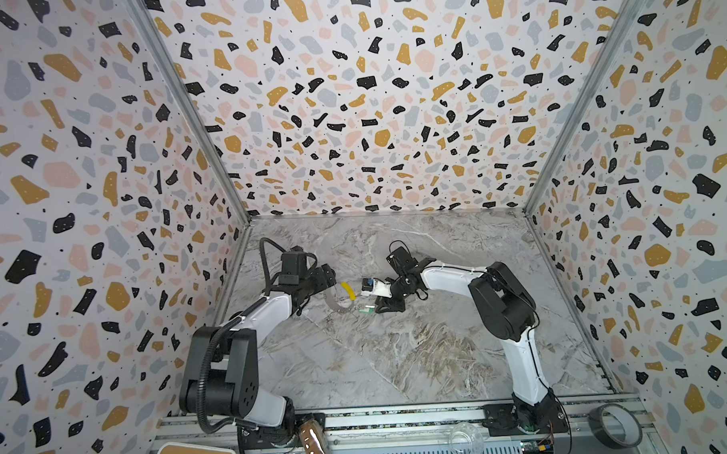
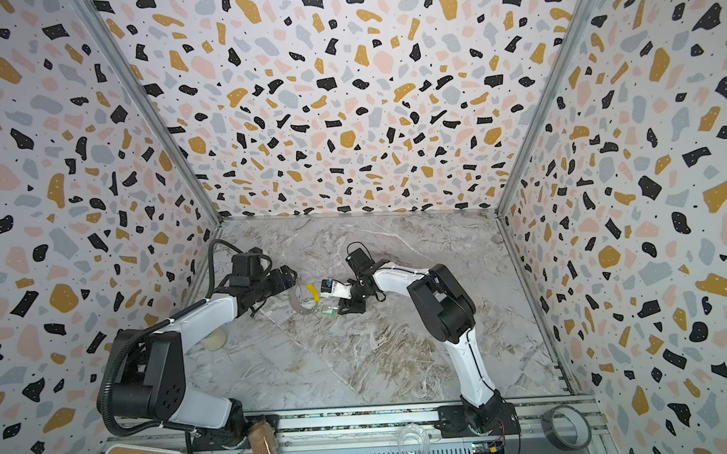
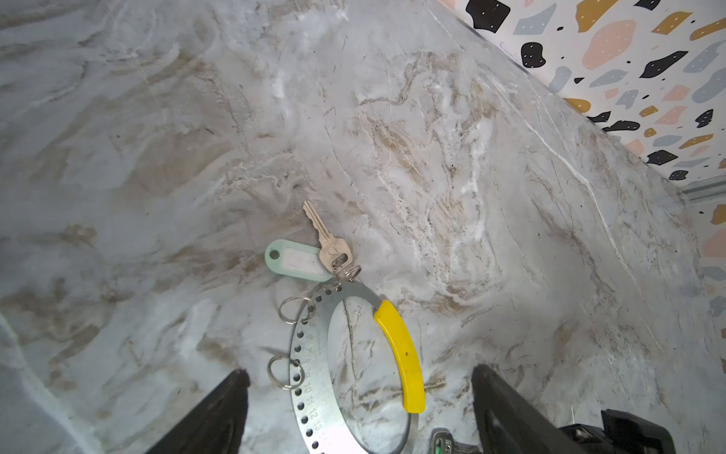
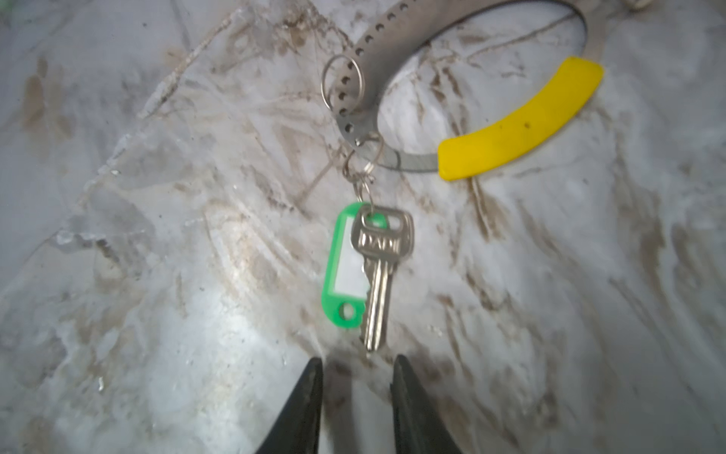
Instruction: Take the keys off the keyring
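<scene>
Left gripper (image 3: 358,375) spread wide, grasping nothing, astride thin grey hole-punched metal keyring (image 3: 310,353) flat on marble tabletop (image 3: 510,196), yellow sleeve (image 3: 400,353) on one arc. Right gripper (image 4: 357,361) narrowly parted, empty, tips just short of silvery key with bright green tag (image 4: 377,275). Left wrist view, unlike right wrist view, shows silvery key with pale mint tag (image 3: 328,243), clipped to hoop.

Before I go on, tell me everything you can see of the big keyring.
The keyring is a large, thin, flat hoop of grey metal, one side wider and punched with a row of numbered holes, the opposite arc covered by a yellow sleeve. It lies flat on the marble table. Three empty small rings hang through its holes; further small rings link the pale-tagged key and the green-tagged key to it. The left gripper straddles it, open, without visibly touching.
</scene>
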